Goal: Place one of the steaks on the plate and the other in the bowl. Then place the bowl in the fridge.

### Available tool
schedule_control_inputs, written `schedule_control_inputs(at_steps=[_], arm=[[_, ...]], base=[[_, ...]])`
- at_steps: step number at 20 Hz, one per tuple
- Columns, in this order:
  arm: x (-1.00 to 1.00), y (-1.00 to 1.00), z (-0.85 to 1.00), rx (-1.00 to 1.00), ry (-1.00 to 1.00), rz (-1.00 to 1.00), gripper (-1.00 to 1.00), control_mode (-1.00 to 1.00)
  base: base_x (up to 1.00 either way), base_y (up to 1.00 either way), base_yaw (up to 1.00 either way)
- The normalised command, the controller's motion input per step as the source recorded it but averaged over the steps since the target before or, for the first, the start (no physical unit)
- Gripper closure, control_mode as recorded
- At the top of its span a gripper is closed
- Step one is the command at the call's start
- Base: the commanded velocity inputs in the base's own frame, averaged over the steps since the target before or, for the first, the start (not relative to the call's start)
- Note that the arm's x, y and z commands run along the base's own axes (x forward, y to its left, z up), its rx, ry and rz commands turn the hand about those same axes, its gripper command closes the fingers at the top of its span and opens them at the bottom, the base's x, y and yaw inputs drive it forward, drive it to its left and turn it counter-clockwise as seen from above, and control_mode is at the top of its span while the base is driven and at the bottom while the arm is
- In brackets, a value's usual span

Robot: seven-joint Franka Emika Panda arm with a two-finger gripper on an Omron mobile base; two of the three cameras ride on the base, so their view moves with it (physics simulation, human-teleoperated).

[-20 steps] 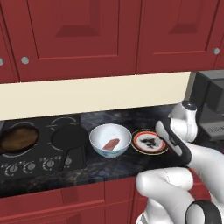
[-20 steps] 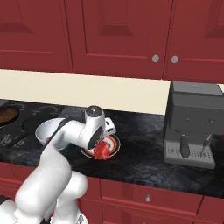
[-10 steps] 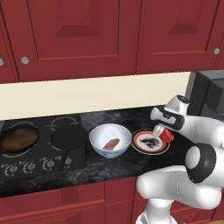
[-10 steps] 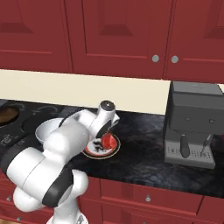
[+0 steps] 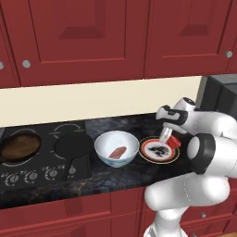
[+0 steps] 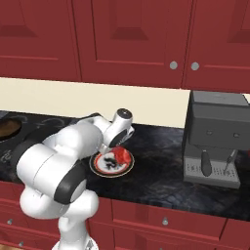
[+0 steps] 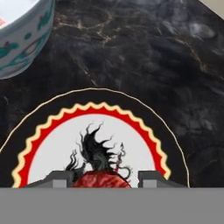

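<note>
The white bowl (image 5: 116, 147) with the pale blue pattern stands on the dark counter, and one pinkish steak (image 5: 118, 152) lies inside it. Right of it sits a round plate (image 5: 149, 156) with a red and black rim. My gripper (image 5: 167, 137) hangs just over the plate's far right edge, shut on the second, red steak (image 5: 172, 141). In the hand view that steak (image 7: 101, 180) sits between my fingertips (image 7: 57, 178) above the plate (image 7: 43, 119), with the bowl (image 7: 22, 48) at the upper left. The fridge is out of view.
A stove at the left carries a frying pan with brown contents (image 5: 18, 147) and an empty dark pan (image 5: 74, 144). A grey coffee machine (image 6: 215, 139) stands on the counter to the right of the plate (image 6: 101, 168). Red cabinets hang overhead.
The arm has swung its elbow up and out to the right. The gripper has stayed over the plate's right side with the red steak held in it.
</note>
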Motion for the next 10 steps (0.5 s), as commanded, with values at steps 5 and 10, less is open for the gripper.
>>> schedule_control_inputs(at_steps=[5, 10], arm=[[0.0, 0.26, -0.24, 0.0, 0.08, 0.0, 1.0, -1.0], [0.0, 0.26, -0.23, 0.0, 0.06, 0.0, 1.0, -1.0]], base=[[0.0, 0.0, 0.0], [0.0, 0.0, 0.0]])
